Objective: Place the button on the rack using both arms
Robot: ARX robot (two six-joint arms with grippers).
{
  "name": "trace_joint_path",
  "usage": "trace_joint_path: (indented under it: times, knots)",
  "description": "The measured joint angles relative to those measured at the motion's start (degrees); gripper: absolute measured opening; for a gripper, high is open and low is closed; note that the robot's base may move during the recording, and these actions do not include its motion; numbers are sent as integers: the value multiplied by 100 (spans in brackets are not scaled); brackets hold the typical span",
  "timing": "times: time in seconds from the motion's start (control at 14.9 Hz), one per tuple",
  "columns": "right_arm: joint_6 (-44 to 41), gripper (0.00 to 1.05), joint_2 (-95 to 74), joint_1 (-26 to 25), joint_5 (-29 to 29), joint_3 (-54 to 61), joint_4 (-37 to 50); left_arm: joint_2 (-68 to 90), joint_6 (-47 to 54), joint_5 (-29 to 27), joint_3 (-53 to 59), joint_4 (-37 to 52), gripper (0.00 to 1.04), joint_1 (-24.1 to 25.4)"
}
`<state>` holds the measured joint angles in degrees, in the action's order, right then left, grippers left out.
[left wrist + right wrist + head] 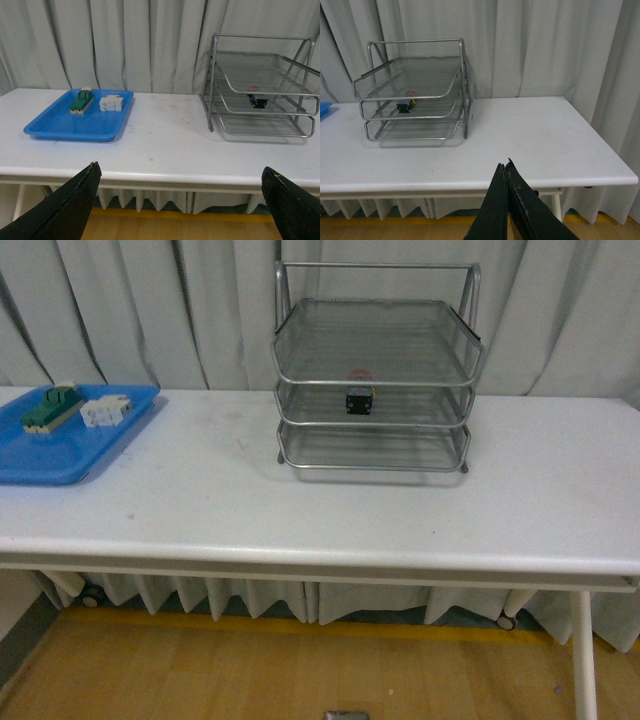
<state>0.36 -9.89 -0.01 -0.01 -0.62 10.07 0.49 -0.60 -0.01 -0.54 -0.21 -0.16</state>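
we judge the button (360, 397), resting on the rack (375, 380), light and rigid, best gripped by its body; left pincer (182, 200) spread, right pincer (507, 172) closed empty.

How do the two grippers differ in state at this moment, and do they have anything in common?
The left gripper is open, its two black fingers spread to opposite sides of its wrist view; the right gripper is shut, its fingers pressed together with no gap. The left one looks toward the blue tray and the rack; the right one sees mainly the rack and bare table. Shared: both are empty and off the table; the button sits on the rack's middle tier.
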Motion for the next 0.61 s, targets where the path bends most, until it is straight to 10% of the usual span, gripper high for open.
trace_joint_path:
  times: [0.61]
  knots:
    - [-7,14,966,0,0,-4,-1027,0,0,0,0,-2,98,0]
